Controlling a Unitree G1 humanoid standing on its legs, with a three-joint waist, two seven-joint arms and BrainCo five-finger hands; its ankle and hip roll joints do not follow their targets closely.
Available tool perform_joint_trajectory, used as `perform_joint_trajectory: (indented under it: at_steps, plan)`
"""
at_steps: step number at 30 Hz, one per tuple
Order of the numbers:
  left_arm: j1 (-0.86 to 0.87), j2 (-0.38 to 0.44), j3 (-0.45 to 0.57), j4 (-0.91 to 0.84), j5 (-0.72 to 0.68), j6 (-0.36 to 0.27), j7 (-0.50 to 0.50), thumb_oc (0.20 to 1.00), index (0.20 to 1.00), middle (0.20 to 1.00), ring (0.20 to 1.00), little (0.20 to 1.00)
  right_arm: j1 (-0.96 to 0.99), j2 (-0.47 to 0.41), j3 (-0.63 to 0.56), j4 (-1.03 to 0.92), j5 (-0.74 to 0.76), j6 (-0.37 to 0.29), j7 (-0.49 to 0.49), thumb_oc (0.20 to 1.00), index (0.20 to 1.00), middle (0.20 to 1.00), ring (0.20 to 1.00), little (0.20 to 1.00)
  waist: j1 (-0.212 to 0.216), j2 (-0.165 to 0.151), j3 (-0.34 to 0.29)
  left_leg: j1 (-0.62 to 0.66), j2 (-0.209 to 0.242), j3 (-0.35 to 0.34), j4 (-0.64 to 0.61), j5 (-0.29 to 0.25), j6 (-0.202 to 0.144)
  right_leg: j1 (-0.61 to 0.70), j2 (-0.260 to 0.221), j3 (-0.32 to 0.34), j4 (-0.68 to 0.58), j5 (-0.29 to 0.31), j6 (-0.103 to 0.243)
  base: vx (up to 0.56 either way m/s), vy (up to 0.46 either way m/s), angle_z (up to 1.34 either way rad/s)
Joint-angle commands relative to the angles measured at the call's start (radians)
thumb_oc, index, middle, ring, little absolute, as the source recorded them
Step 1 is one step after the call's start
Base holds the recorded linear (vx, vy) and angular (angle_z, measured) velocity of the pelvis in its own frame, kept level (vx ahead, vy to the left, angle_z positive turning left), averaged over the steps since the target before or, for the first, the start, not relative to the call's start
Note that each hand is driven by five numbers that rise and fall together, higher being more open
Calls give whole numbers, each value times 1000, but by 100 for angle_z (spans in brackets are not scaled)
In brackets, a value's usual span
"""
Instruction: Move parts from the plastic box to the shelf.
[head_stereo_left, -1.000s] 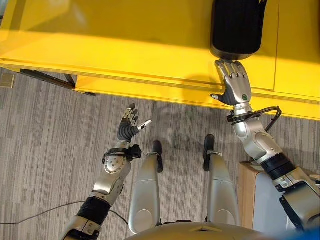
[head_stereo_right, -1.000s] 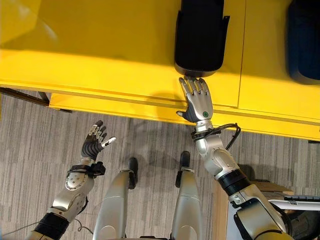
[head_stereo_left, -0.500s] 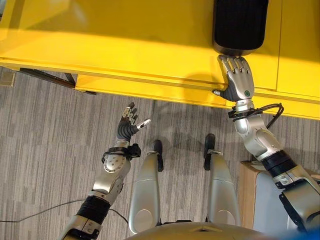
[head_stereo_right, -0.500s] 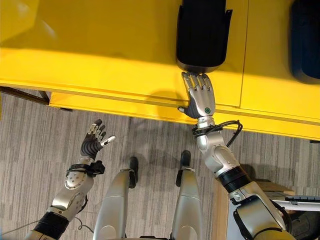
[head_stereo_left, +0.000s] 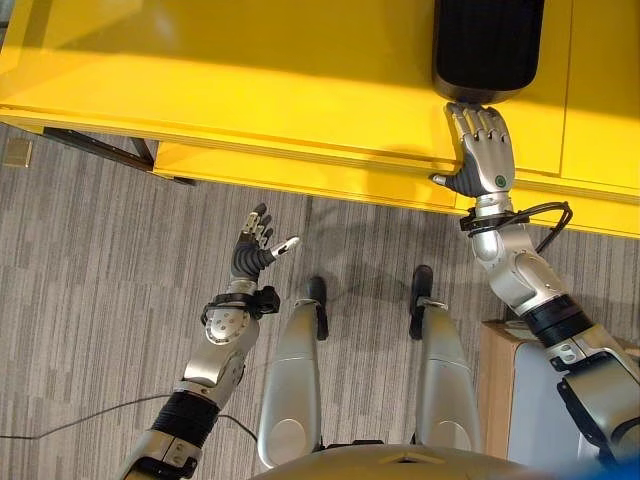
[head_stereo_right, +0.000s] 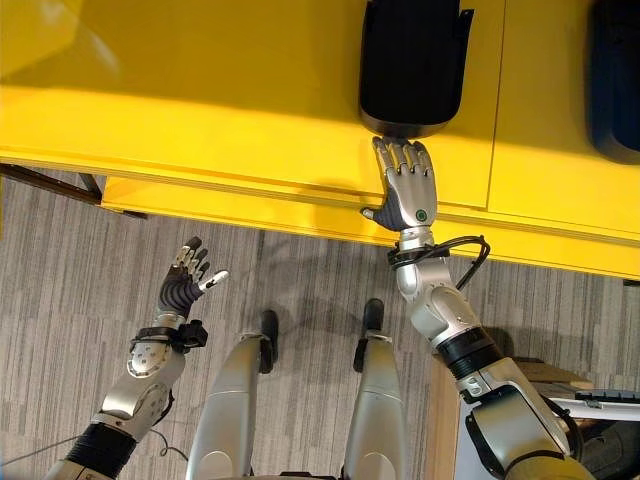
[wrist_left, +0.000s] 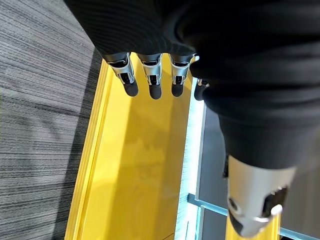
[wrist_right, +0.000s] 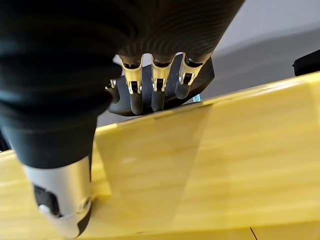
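A yellow shelf (head_stereo_left: 250, 90) is spanning the far side of the scene, above grey carpeted floor (head_stereo_left: 90, 260). On its right part a black part (head_stereo_left: 488, 48) is lying flat, its near rounded end pointing toward the robot. A second dark part (head_stereo_right: 615, 75) is sitting further right on the same shelf.

The step in hand looks like the placing itself: the part is already resting on the shelf, and the right hand (head_stereo_left: 482, 160) is lying flat over the shelf's near edge with straight fingers reaching to the part's near end, apparently touching or nudging it rather than gripping it. In the right wrist view the fingertips (wrist_right: 158, 102) are lined up against the dark part, nothing curled round it. The next move probably calls for drawing this hand away toward the robot, without dragging the part off its spot.

The left hand (head_stereo_left: 256, 248) is hovering over the floor on the left, fingers spread and relaxed, holding nothing.
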Motion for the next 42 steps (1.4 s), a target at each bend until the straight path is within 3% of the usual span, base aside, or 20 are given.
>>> perform_joint_trajectory:
  at_steps: [1,2,3,4,5,8,11,14,15,18,19,23,24,26,31,32,34,37,41,42]
  plan:
    - [25,41,20,-81,2,-51,0,1000,1000,1000,1000,1000,-127,-25,-64,3,16,15,-48,1000,1000,1000,1000,1000,19,4,-23,-16,12,-57,-35,16,-34,106,-31,22,22,-63,25,-95,8,1]
    - [25,41,20,-82,2,-51,0,1000,1000,1000,1000,1000,-127,-25,-64,3,17,15,-49,1000,1000,1000,1000,1000,18,3,-17,-27,11,-52,-37,42,-29,97,-34,19,17,-41,20,0,0,0]
    - [28,45,22,-79,2,-52,-3,1000,1000,1000,1000,1000,-147,-30,-65,22,25,18,-49,1000,1000,1000,1000,1000,21,4,-23,-19,11,-58,-35,17,-34,104,-32,23,23,-62,24,-95,16,1]
    - [28,45,22,-80,2,-52,-2,1000,1000,1000,1000,1000,-148,-30,-66,22,26,18,-50,1000,1000,1000,1000,1000,20,4,-17,-30,10,-52,-37,43,-29,96,-35,19,18,-40,19,73,-1,0]
    - [29,46,23,-78,1,-52,-5,1000,1000,1000,1000,1000,-161,-35,-63,29,28,21,-48,1000,1000,1000,1000,1000,22,5,-22,-20,10,-59,-34,18,-34,104,-33,23,24,-62,24,-92,16,1]
    - [29,48,22,-77,-2,-55,-5,1000,1000,1000,1000,1000,-185,-40,-64,44,38,22,-49,1000,1000,1000,1000,1000,25,4,-16,-35,8,-53,-33,44,-28,93,-36,19,20,-38,20,14,4,0]
    - [29,50,22,-75,-4,-55,-7,1000,1000,1000,1000,1000,-195,-45,-62,54,44,23,-46,1000,1000,1000,1000,1000,28,4,-21,-24,9,-57,-32,19,-33,102,-34,21,24,-58,25,-6,6,1]
    - [29,50,24,-75,-4,-55,-8,1000,1000,1000,1000,1000,-194,-50,-65,52,46,22,-44,1000,1000,1000,1000,1000,26,4,-14,-33,8,-50,-37,46,-28,94,-37,17,17,-34,20,-3,5,0]
    - [29,49,26,-73,-5,-54,-8,1000,1000,1000,1000,1000,-190,-46,-67,51,51,17,-45,1000,1000,1000,1000,1000,27,5,-20,-23,9,-55,-34,20,-33,102,-34,20,23,-55,25,-89,15,-2]
    - [29,43,28,-68,-1,-48,-5,1000,1000,1000,1000,1000,-143,-32,-74,30,65,3,-36,1000,1000,1000,1000,1000,22,4,-19,-23,8,-55,-35,21,-33,103,-34,21,20,-54,25,27,-3,-1]
    - [29,44,27,-69,-1,-49,-5,1000,1000,1000,1000,1000,-142,-33,-75,29,64,3,-36,1000,1000,1000,1000,1000,21,3,-14,-33,7,-50,-37,46,-27,94,-37,18,15,-32,21,-96,15,1]
    - [33,30,30,-64,8,-42,10,1000,1000,1000,1000,1000,-39,-3,-92,-46,106,-41,-28,1000,1000,1000,1000,1000,11,-1,-15,-14,10,-53,-39,20,-32,113,-34,22,13,-54,27,16,2,1]
    - [33,23,32,-59,16,-37,15,1000,1000,1000,1000,1000,15,16,-98,-89,148,-73,-13,1000,1000,1000,1000,1000,4,-5,-9,-20,8,-46,-50,52,-25,111,-38,17,-1,-25,24,0,0,0]
    - [37,19,30,-60,21,-35,20,1000,1000,1000,1000,1000,53,29,-103,-114,176,-90,-8,1000,1000,1000,1000,1000,3,-6,-13,-3,11,-51,-49,24,-32,126,-35,19,2,-49,30,46,-1,1]
    - [60,6,32,-59,32,-27,30,1000,1000,1000,1000,1000,230,56,-114,-224,314,-190,50,1000,1000,1000,1000,1000,-16,-22,-23,39,14,-46,-98,41,-33,176,-36,10,-65,-21,42,-16,4,-1]
    - [64,6,33,-60,33,-28,30,1000,1000,1000,1000,1000,257,51,-116,-247,326,-205,65,1000,1000,1000,1000,1000,-21,-27,-21,36,10,-39,-117,77,-27,176,-39,7,-89,13,39,23,7,-3]
    - [76,7,32,-61,34,-23,27,1000,1000,1000,1000,1000,297,49,-116,-280,355,-228,86,1000,1000,1000,1000,1000,-24,-31,-30,68,11,-44,-136,55,-34,211,-36,4,-114,2,49,55,-5,-1]
    - [104,15,46,-66,38,-27,24,1000,1000,1000,1000,1000,380,23,-128,-350,417,-279,134,1000,1000,1000,1000,1000,-37,-48,-44,106,7,-35,-214,114,-32,265,-42,-19,-214,74,59,-34,9,-1]
    - [126,17,56,-69,37,-26,17,1000,1000,1000,1000,1000,442,2,-153,-392,450,-295,163,1000,1000,1000,1000,1000,-47,-59,-60,148,-1,-34,-262,130,-35,328,-51,-33,-290,112,74,65,11,2]
    - [141,15,66,-69,34,-26,12,1000,1000,1000,1000,1000,478,-5,-186,-424,475,-304,172,1000,1000,1000,1000,1000,-54,-65,-75,174,-8,-31,-289,135,-37,371,-61,-38,-342,149,86,57,32,-1]
